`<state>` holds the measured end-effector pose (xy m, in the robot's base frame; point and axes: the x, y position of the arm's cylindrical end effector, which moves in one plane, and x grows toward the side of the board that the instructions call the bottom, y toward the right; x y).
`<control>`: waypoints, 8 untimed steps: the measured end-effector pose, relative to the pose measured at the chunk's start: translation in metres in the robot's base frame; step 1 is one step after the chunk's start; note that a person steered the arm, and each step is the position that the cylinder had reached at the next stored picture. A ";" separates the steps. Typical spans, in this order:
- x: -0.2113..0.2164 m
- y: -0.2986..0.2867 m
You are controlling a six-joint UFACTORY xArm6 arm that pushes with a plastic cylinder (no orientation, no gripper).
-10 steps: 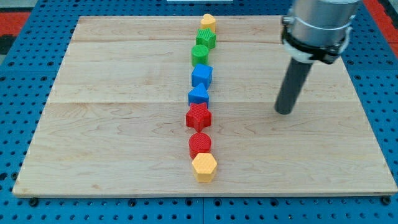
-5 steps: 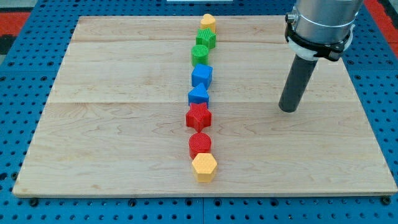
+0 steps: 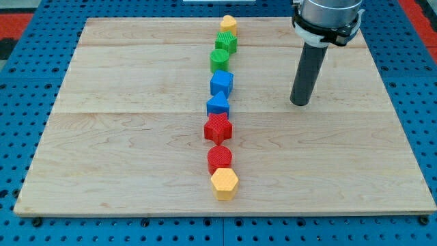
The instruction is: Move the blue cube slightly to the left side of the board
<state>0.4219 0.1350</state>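
The blue cube (image 3: 222, 83) sits in a line of blocks running down the middle of the wooden board (image 3: 123, 137). Above it are a green cylinder (image 3: 220, 60), a green star-like block (image 3: 226, 43) and a yellow block (image 3: 228, 24). Below it are a blue triangular block (image 3: 218, 104), a red star (image 3: 218, 128), a red cylinder (image 3: 219, 159) and a yellow hexagon (image 3: 224, 183). My tip (image 3: 299, 102) rests on the board to the right of the blue cube, well apart from it and a little lower in the view.
The board lies on a blue perforated surface (image 3: 20, 123). The arm's grey body (image 3: 326, 17) hangs over the board's top right part.
My tip has moved left and towards the view's top, closer to the line of blocks. No block has moved.
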 end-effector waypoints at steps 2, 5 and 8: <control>0.010 -0.037; -0.022 -0.102; -0.033 -0.121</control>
